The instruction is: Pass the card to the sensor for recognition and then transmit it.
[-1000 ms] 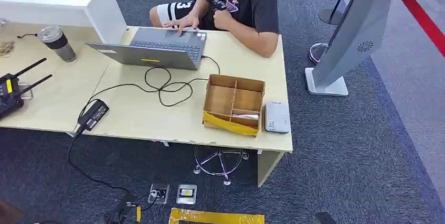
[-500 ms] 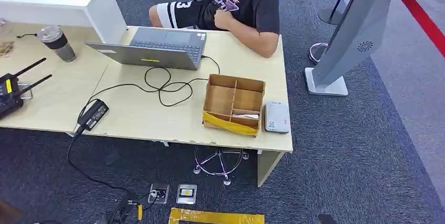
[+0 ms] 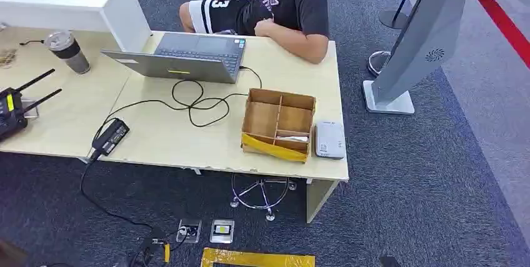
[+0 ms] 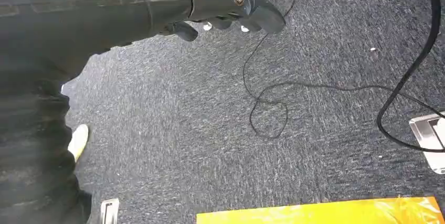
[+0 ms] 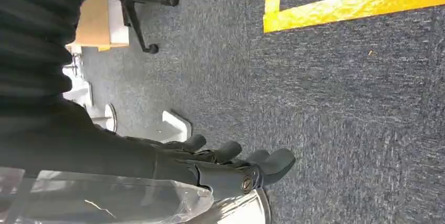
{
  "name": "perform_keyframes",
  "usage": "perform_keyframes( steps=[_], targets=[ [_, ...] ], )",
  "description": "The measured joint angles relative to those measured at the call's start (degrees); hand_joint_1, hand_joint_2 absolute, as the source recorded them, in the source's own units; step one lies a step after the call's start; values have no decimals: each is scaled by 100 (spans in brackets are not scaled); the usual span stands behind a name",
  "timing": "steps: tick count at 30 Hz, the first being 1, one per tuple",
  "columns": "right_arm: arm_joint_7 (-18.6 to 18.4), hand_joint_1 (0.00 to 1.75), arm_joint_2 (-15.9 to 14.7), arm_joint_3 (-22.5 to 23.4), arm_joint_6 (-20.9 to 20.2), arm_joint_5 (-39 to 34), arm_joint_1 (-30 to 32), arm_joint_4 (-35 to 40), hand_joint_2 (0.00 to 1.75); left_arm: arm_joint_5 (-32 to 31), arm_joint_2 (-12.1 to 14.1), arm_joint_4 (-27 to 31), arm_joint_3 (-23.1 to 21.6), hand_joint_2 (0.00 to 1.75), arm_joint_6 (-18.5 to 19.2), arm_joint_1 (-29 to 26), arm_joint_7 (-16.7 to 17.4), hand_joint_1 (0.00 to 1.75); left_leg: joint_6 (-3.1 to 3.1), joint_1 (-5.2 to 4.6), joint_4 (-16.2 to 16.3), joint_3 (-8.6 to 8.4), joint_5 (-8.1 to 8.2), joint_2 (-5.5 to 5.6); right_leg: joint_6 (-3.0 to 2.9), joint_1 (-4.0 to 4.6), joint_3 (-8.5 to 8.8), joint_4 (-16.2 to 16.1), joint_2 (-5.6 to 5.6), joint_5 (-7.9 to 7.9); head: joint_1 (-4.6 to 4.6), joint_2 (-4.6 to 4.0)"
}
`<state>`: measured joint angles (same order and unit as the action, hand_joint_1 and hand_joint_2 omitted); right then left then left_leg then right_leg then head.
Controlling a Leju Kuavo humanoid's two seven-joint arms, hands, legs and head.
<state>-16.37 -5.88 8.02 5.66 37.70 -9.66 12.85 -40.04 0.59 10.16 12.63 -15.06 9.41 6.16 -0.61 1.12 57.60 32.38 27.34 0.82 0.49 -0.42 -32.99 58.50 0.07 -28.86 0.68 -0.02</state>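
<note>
Readable writing is scarce: the seated person at the far side of the pale wooden surface wears black shorts with a white "3" on them; the print on the black T-shirt is too small to read. The label on the white rectangular sensor box is also too small to read.

Left hand hangs low over the dark blue carpet floor, fingers loosely curled and slightly apart, holding nothing. Right hand also hangs down over the carpet, fingers extended and a little spread, holding nothing.

1 brown cardboard divider box with a yellow tape strip on its near wall sits on the surface near its right end, touching or just beside the sensor box on its right. A thin white card lies in the box's near right compartment.

1 open grey laptop stands in front of the person, a black cable looping from it to 1 black power brick at the near edge. 1 grey tumbler with dark lid stands on the left part. 1 black radio unit with 2 antennas lies at the far left. 1 grey slanted kiosk stand is on the floor to the right. Yellow tape marks the carpet below.
</note>
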Motion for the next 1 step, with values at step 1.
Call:
perform_keyframes(
  steps=[1],
  targets=[
    [4, 0, 0, 2, -2, 0, 0, -2, 175, -2, 0, 0, 0, 175, 0, 0, 0, 0, 0, 0, 0, 0, 0, 0, 0, 0, 0, 0, 0, 0, 0, 0]
  ],
)
